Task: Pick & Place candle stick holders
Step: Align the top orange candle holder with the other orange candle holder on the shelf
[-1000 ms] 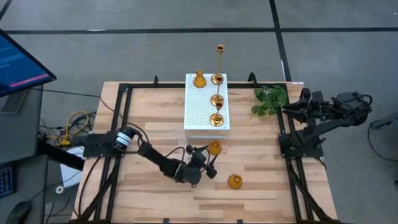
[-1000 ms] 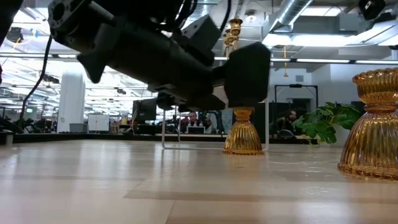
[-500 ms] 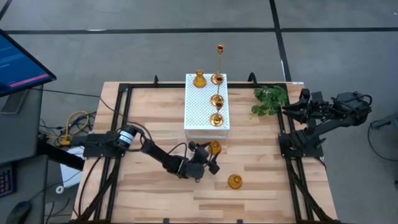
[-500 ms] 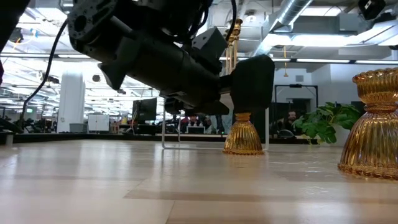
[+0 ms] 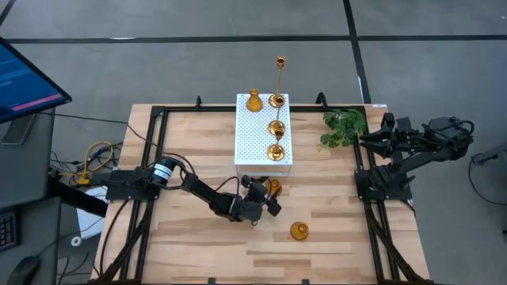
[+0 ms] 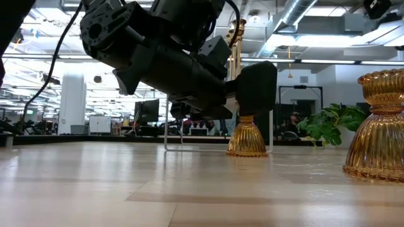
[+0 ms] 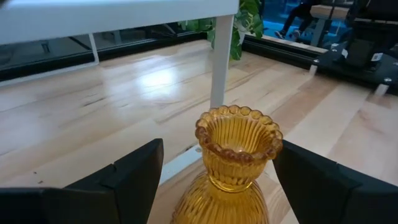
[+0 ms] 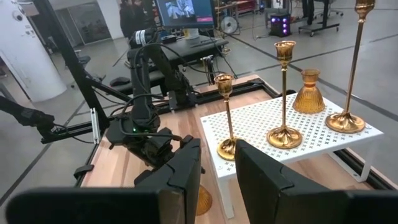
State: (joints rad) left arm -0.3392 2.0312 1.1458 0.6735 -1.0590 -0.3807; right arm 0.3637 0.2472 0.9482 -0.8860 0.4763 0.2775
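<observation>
An amber-gold ribbed candle stick holder [image 7: 238, 154] stands on its base on the table, just in front of the white perforated box [image 5: 255, 138]; it also shows in the high view [image 5: 274, 187]. My left gripper [image 7: 220, 163] is open, one finger on either side of this holder, touching nothing. A second squat holder [image 5: 299, 231] stands nearer the table's front. Several gold holders stand on the box, one with a tall thin stem [image 5: 279, 79]. My right gripper [image 5: 366, 141] waits open at the table's right edge.
A green leafy plant [image 5: 343, 127] lies at the far right of the table. The box's white leg [image 7: 219, 59] stands close behind the holder between my left fingers. Black frame rails [image 5: 158, 158] run along the table's sides. Bare wood lies at the front left.
My left gripper has gone a little forward, to the holder in front of the box, and its fingers now stand on either side of it. The holder has stayed where it was.
</observation>
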